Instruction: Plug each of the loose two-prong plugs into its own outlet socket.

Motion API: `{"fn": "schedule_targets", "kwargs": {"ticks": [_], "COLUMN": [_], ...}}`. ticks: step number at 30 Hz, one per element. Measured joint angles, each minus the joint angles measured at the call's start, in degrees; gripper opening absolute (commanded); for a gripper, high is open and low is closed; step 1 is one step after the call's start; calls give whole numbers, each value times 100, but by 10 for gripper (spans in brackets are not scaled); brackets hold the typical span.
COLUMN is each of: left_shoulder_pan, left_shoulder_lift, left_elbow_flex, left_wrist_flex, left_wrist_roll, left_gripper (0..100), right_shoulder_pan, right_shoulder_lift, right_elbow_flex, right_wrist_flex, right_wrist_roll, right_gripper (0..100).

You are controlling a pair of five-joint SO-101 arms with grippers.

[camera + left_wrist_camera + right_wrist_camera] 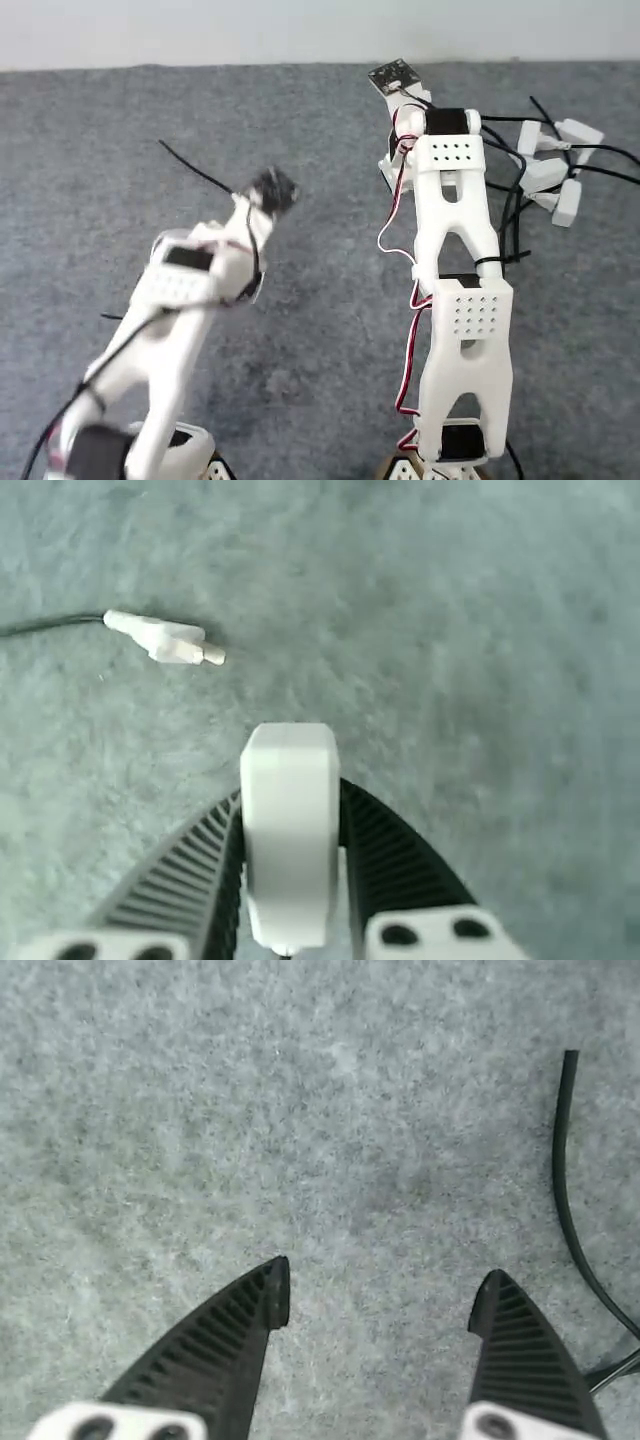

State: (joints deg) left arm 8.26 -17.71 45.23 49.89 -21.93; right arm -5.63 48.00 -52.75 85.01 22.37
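While the left gripper point(290, 825) pinches a white socket block point(288, 770) between its ribbed fingers point(390, 850), a loose two-prong plug point(165, 640) lies on the grey carpet point(480, 630) near that block, not touching it; its black cord point(50, 627) trails away from the block; well apart from the block, the right gripper point(385, 1295) hangs spread beside a black cable point(562, 1160).

Robot lab bench: grey felt mat point(320, 330), white wall point(200, 30).

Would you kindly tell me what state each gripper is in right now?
Left gripper: closed on a white block.
Right gripper: open, holding nothing.
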Motion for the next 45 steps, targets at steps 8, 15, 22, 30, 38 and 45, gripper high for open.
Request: {"fn": "schedule_targets", "kwargs": {"ticks": [8,15,22,30,38,45], "left_shoulder_pan": [431,1310,1802,1837,1600,703], "left_shoulder_lift": [-2119,-3226,-3842,-3947,-3947,-3947], "left_elbow_flex": [2435,3042,3042,3165,3305,3499], "left_wrist_flex": [-308,211,809,809,457,-510], "left_wrist_roll": [-1451,-1512,-1530,-1530,-1530,-1512], "left_gripper": [11,18,261,271,271,271], "right_shoulder_pan": [0,-9,-9,-9,-9,-9], "right_shoulder_lift": [35,35,35,35,35,35], "right_elbow_flex": [0,0,0,0,0,0], "right_wrist_flex": [0,0,0,0,0,0], "right_wrist_roll": [0,0,0,0,0,0], "right_gripper": [275,275,275,275,274,274]}}
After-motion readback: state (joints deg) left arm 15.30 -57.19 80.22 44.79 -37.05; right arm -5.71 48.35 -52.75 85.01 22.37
